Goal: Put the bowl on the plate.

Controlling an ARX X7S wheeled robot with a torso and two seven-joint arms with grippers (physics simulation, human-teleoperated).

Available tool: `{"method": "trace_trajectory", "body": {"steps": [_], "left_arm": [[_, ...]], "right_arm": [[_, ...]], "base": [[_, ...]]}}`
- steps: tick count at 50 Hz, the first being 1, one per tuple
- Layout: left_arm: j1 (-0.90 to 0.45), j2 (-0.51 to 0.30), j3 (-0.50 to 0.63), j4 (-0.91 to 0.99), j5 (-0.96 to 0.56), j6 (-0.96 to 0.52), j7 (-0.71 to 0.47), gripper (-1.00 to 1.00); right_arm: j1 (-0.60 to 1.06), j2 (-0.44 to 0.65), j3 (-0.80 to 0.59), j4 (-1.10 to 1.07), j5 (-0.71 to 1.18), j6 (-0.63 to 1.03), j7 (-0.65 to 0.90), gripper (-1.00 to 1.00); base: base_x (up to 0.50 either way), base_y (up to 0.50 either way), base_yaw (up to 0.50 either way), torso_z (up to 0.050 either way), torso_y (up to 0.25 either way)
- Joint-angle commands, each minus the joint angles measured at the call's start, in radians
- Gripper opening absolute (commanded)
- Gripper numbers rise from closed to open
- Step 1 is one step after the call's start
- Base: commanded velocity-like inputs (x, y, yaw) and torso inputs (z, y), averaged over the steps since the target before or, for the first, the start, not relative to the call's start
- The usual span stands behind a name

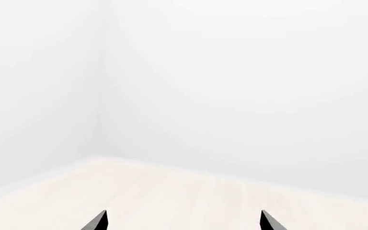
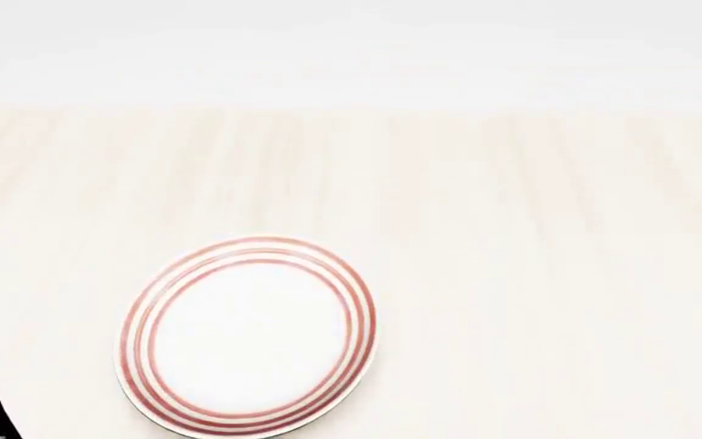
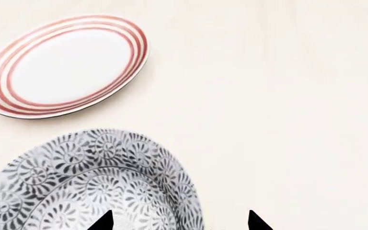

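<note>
Your right end effector (image 3: pixel 178 221) hung wide open, one tip over the bowl (image 3: pixel 88 184); rigid, slick, likely weighty and breakable; you needed its rim.

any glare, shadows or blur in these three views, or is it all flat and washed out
Head view: flat, bright light, the plate sharp, almost no shadow on the pale table. Right wrist view: the bowl pattern crisp, the plate foreshortened to an oval with a thin dark edge under its rim. Left wrist view: mostly washed-out white wall, low contrast, no glare spots.
</note>
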Motion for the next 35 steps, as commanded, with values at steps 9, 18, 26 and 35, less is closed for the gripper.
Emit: {"method": "trace_trajectory", "body": {"steps": [9, 18, 26, 35], "left_arm": [[0.053, 0.007, -0.026, 0.043, 0.009, 0.001, 0.01, 1.0], [0.053, 0.001, -0.024, 0.048, 0.007, -0.002, 0.004, 1.0], [0.049, -0.004, -0.022, 0.048, 0.004, -0.005, -0.001, 1.0], [0.045, -0.009, -0.017, 0.049, 0.002, -0.01, -0.005, 1.0]], "right_arm": [[-0.096, -0.016, -0.024, 0.096, -0.157, -0.14, -0.148, 1.0], [-0.123, -0.017, -0.017, 0.115, -0.17, -0.176, -0.178, 1.0], [-0.138, -0.028, -0.037, 0.168, -0.21, -0.234, -0.237, 1.0], [-0.165, -0.033, -0.044, 0.211, -0.237, -0.29, -0.296, 1.0]], "base": [[0.0, 0.0, 0.0, 0.0, 0.0], [0.0, 0.0, 0.0, 0.0, 0.0], [0.0, 0.0, 0.0, 0.0, 0.0], [0.0, 0.0, 0.0, 0.0, 0.0]]}}
